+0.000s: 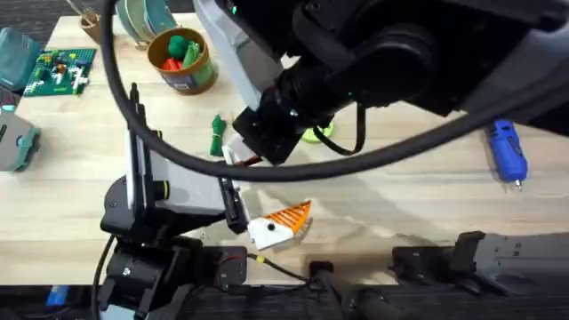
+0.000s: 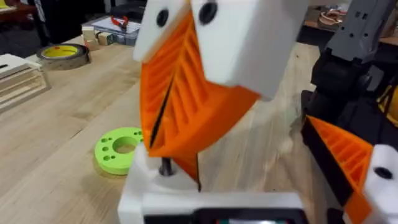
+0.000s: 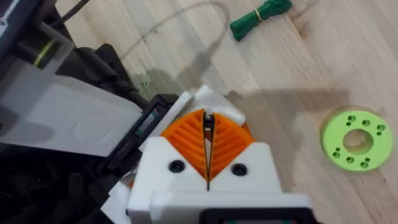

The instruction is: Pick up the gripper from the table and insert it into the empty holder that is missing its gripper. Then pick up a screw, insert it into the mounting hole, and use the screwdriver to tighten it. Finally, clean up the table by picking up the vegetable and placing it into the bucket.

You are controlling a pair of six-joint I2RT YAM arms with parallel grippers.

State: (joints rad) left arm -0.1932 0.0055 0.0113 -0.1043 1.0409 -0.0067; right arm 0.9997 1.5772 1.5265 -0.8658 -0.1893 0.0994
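My right gripper (image 3: 208, 124) hangs tip-down just over the left arm's gripper (image 1: 283, 222). Its orange pads are shut on a small dark metal screw (image 3: 208, 119). In the left wrist view that same right gripper (image 2: 163, 152) looms close, and the screw (image 2: 165, 167) meets the white holder (image 2: 140, 186). My left gripper is open; one of its orange-padded fingers (image 2: 345, 155) stands well apart from the holder. The dark green vegetable (image 1: 216, 138) lies on the table (image 1: 400, 196). The bucket (image 1: 182, 60) stands at the back left. The blue screwdriver (image 1: 507, 153) lies at the far right.
A bright green ring disc (image 1: 317, 133) lies beside the right arm and also shows from the left wrist (image 2: 119, 149). A green brick board (image 1: 58, 71) and a teal part (image 1: 16, 142) sit at the left. A tape roll (image 2: 62, 55) lies farther off.
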